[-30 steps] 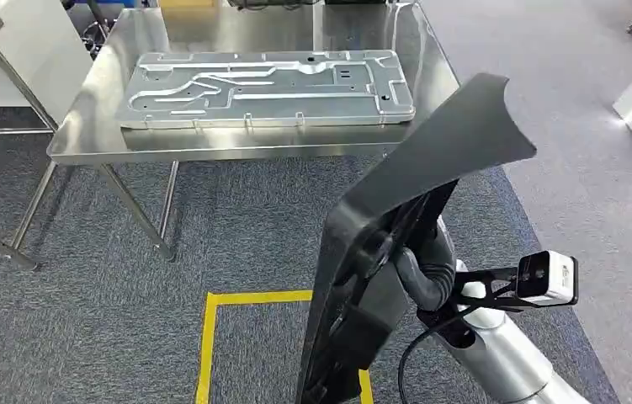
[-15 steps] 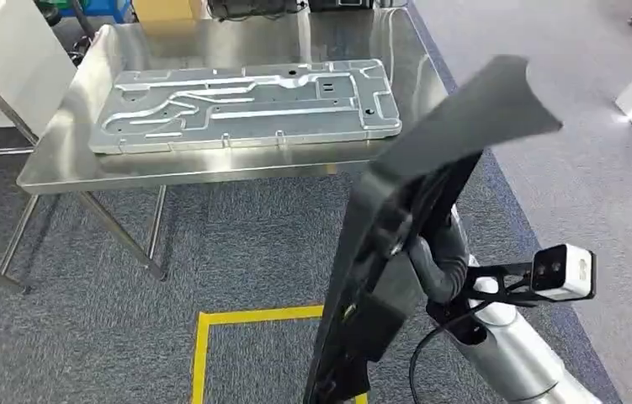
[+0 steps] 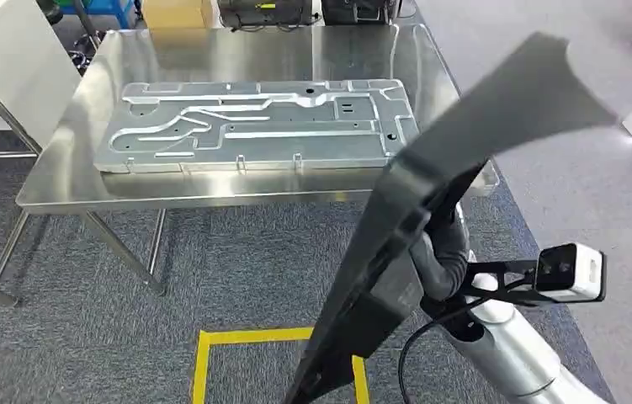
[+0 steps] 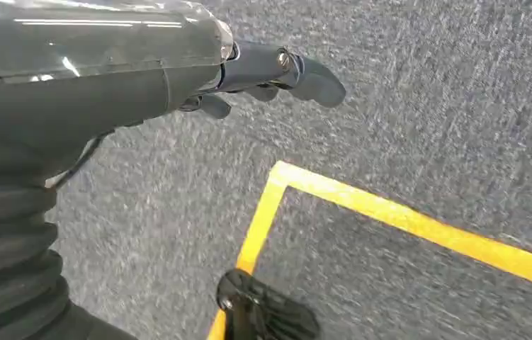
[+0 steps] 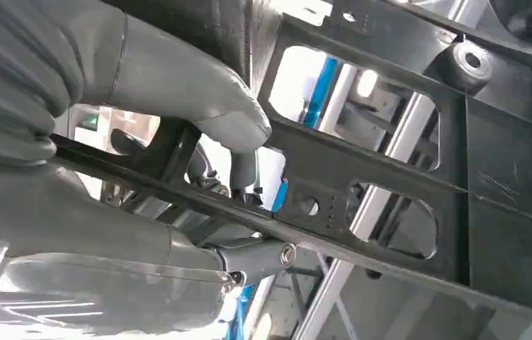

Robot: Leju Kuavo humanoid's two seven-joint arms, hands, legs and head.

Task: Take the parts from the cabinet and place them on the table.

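Fingers [image 5: 245, 166] of the right hand [image 3: 440, 257] curl through the ribbed openings of a long black part [image 3: 430, 194], thumb over one bar — a firm grip; the part stands tilted on edge, its lower end down near the yellow floor tape [image 3: 236, 338], its upper end reaching over the near right corner of the steel worktop [image 3: 60, 181]. On that worktop a flat silver plate [image 3: 257, 122] already lies, so one part looks delivered; the black one is off the cabinet but not yet set down — it has to be brought over the worktop, laid flat beside the plate and released. Left hand [image 4: 277, 71] hangs above the carpet, its fingers loosely extended and holding nothing.
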